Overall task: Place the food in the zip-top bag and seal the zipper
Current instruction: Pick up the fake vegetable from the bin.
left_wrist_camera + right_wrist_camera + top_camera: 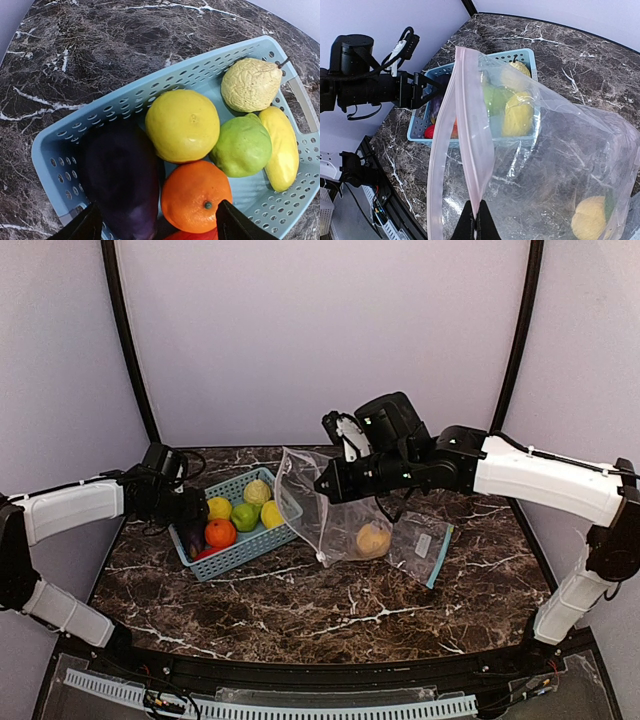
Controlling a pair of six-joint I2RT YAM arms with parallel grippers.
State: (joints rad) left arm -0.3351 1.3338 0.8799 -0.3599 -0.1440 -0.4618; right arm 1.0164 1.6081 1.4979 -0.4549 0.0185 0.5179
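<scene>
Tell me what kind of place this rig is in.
Likely a lab test booth, not a kitchen: plain lilac walls enclose a marble-patterned table, and the basket holds toy fruit.

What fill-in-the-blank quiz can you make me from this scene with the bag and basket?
The right gripper pinches the bag rim with jaws ___.
The bag holds ___ fruit so far.
The left gripper hangs open over the ___ basket.
The eggplant in it is ___.
Missing: shut; one; blue; purple.
</scene>
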